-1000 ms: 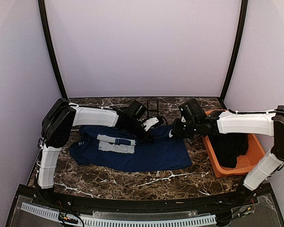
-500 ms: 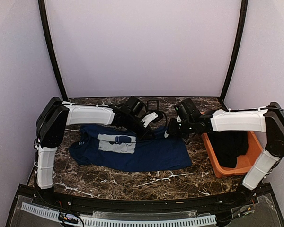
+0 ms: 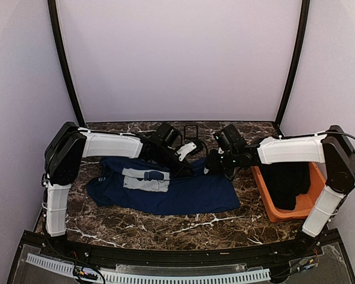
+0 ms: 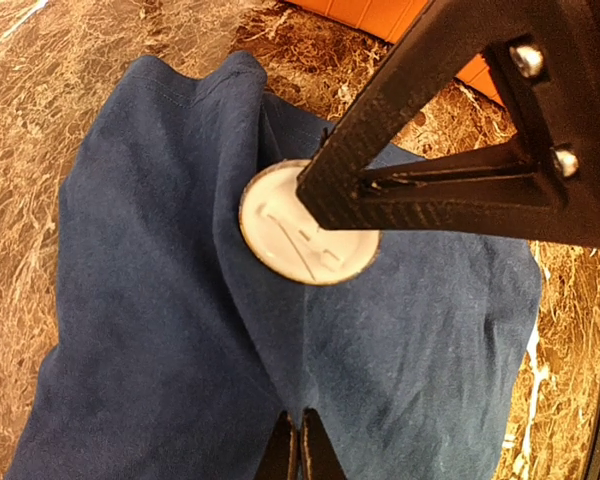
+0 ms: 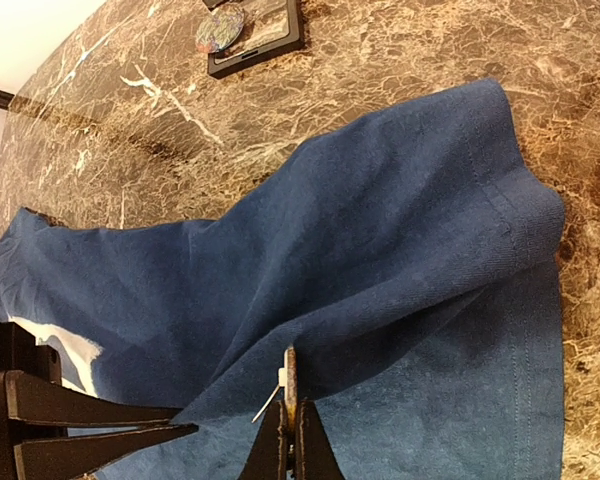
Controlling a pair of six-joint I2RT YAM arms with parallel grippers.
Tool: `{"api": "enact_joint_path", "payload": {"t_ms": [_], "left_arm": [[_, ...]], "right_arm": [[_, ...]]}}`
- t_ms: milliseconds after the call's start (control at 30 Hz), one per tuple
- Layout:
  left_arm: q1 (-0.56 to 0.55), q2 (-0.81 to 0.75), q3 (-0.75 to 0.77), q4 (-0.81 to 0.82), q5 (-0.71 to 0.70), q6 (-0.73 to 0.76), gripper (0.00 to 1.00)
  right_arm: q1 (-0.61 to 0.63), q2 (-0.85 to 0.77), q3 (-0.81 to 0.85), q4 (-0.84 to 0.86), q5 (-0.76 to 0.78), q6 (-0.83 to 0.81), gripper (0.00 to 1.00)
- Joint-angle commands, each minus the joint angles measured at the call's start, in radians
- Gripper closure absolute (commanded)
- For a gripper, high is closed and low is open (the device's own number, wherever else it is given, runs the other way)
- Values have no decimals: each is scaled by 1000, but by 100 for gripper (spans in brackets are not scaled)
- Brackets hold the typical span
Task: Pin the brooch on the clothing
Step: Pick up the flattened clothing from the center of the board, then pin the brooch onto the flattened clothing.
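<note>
The clothing (image 3: 165, 188), a navy T-shirt with a pale chest print, lies spread across the marble table (image 3: 165, 228). My left gripper (image 4: 300, 447) is shut on a raised fold of the shirt (image 4: 160, 300) near its far edge. The brooch (image 4: 302, 238) shows its round white back in the left wrist view and sits against that ridge. Seen edge-on in the right wrist view, the brooch (image 5: 291, 380) is pinched in my right gripper (image 5: 291, 425), its thin pin (image 5: 266, 405) sticking out to the left. Both grippers (image 3: 186, 167) (image 3: 210, 166) meet over the shirt's back edge.
An orange bin (image 3: 271, 208) at the right holds a black garment (image 3: 287, 183). A small black hinged case (image 5: 255, 30) lies open behind the shirt with a round shiny disc (image 5: 220, 30) in it. My left gripper's fingers (image 5: 90, 425) cross the lower left of the right wrist view.
My right arm has swung left, bringing the brooch up to the fold held by the left gripper. The left gripper has risen slightly.
</note>
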Motion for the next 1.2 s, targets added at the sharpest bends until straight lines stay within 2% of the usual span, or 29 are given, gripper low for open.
{"api": "enact_joint_path", "payload": {"t_ms": [0, 700, 1167], "left_arm": [[-1, -74, -20, 27, 29, -14, 99], [0, -86, -47, 78, 103, -42, 99], [-1, -86, -51, 63, 3, -30, 99]], "right_arm": [[-9, 14, 18, 16, -7, 8, 100], [-7, 73, 74, 2, -25, 4, 100], [16, 28, 39, 9, -28, -50, 100]]}}
